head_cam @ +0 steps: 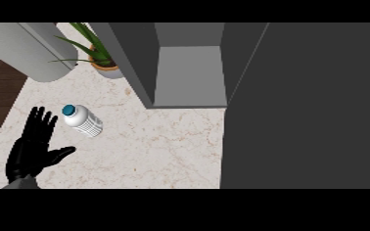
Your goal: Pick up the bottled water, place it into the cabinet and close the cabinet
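One bottle (83,120), ribbed pale plastic with a round blue cap, rests on the beige veined marble worktop (159,147), just beside the left hand's (33,149) fingertips but apart from them. That hand is open, its black fingers straight. One boxy matte-grey cabinet (188,76) stands open beyond, its dark door (296,107) filling the right. One spiky potted plant (98,49) and one smooth grey cylinder (36,49) stand at the far left.

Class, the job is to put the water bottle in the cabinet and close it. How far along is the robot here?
Done: only that the cabinet is open, its door swung wide. In hand: nothing; the left hand is open beside the bottle, which sits on the counter, apart from it. Left: grasping the bottle, putting it in the cabinet, closing the door.
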